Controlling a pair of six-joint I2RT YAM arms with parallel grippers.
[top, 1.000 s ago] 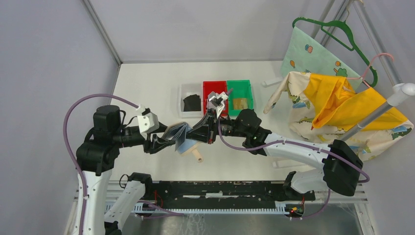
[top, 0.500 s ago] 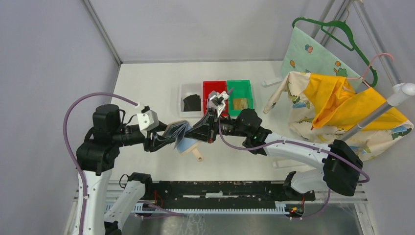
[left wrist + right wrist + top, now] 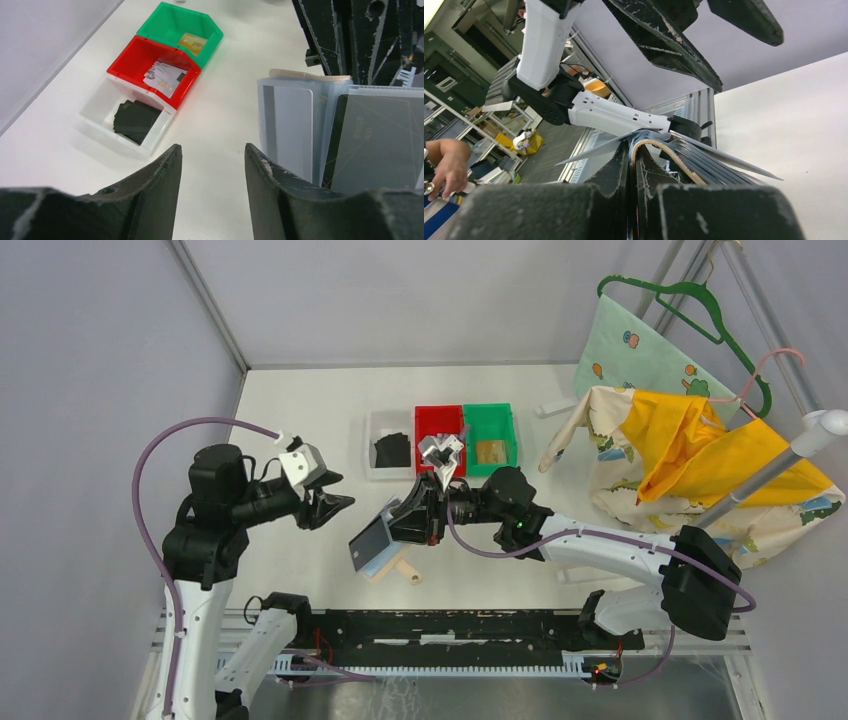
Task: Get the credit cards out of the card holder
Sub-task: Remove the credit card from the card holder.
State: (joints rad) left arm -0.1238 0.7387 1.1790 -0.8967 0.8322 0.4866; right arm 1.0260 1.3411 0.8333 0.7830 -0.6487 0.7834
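Two states were noted: card holder (image 3: 372, 543) was pinched by right gripper (image 3: 397, 528); left gripper (image 3: 338, 508) was spread, empty, to its left.

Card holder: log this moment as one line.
right gripper: jaws shut on card holder, held in the air | left gripper: jaws open, empty, apart | silvery-grey card, black card: inside holder

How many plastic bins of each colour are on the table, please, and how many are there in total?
white rectangular plastic bin: 1
red rectangular plastic bin: 1
green rectangular plastic bin: 1
Total: 3
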